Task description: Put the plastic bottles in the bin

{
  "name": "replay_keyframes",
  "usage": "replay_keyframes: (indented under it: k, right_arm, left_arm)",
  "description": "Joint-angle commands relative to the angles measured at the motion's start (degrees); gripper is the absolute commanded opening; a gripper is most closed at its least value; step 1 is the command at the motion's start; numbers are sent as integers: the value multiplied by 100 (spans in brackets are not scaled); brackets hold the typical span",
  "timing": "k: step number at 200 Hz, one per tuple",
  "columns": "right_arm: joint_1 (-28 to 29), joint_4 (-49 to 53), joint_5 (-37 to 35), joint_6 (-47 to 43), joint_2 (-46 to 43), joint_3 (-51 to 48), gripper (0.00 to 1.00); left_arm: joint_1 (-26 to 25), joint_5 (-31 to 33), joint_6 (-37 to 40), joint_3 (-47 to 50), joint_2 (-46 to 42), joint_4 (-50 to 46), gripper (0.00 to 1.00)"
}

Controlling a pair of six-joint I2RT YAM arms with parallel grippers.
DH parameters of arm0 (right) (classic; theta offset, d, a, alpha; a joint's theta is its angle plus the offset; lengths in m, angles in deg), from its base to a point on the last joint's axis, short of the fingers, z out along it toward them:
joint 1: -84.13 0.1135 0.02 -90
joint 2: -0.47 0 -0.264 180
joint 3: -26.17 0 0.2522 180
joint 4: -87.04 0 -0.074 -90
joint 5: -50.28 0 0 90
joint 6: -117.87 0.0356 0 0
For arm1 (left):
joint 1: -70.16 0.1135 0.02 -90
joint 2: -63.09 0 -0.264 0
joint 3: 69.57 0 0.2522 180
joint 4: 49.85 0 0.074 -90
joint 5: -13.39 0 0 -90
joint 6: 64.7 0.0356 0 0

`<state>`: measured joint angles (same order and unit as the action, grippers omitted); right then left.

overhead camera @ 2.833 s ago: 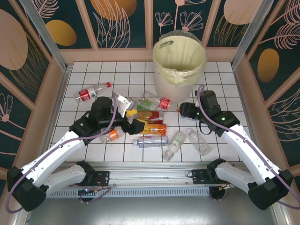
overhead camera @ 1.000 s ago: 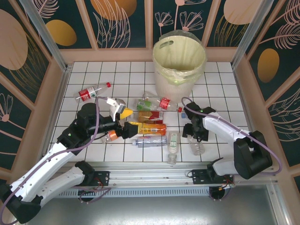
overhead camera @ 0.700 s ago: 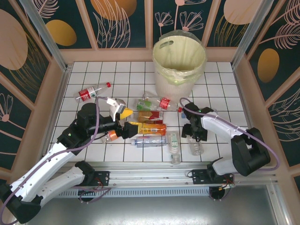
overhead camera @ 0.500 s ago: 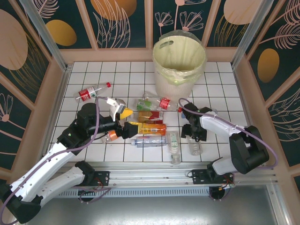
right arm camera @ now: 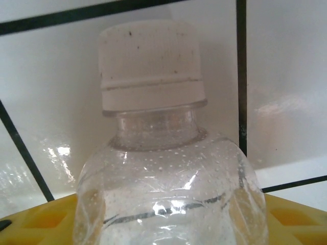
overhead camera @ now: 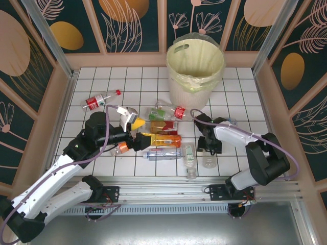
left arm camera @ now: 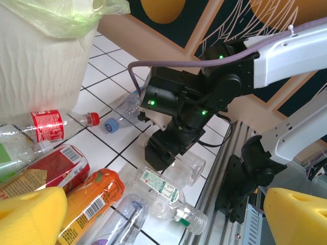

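I'm hanging my left pincer [overhead camera: 138, 132] wide open and empty at nine o'clock of the bottle heap [overhead camera: 164, 139], ready to pick. My right pincer [overhead camera: 208, 151] is straddling a clear bottle [right arm camera: 168, 168] for lifting; gripping or not, I can't tell. The bin [overhead camera: 190, 94] is waiting at twelve.

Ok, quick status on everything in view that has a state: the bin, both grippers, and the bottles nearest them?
bin: upright, open top, bag-lined.
left gripper: open, empty.
right gripper: around the clear bottle, grip unclear.
clear bottle: lying flat, capped.
orange bottle: lying on its side.
red-label bottle: lying on its side, off to the left.
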<state>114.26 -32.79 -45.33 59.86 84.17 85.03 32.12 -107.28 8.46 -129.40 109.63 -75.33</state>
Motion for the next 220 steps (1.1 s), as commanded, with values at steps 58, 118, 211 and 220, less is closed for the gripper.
replay_keyframes:
  k: [58,118,211,220]
  right_arm:
    - [158,377,-388,-58,-1305,715,60]
    - [369,-147,169,-562,-2090,1577,59]
    - [394,-1801,651,-1489,-2004,2908,59]
    - [393,-1913,620,-1581,-1900,3068,59]
  left_arm:
    - [-18,-108,-46,32,-6,245,98]
    - [-15,-436,67,61,-236,533,99]
    - [-16,412,-106,90,-459,1246,98]
    - [-18,582,-124,99,-539,1356,99]
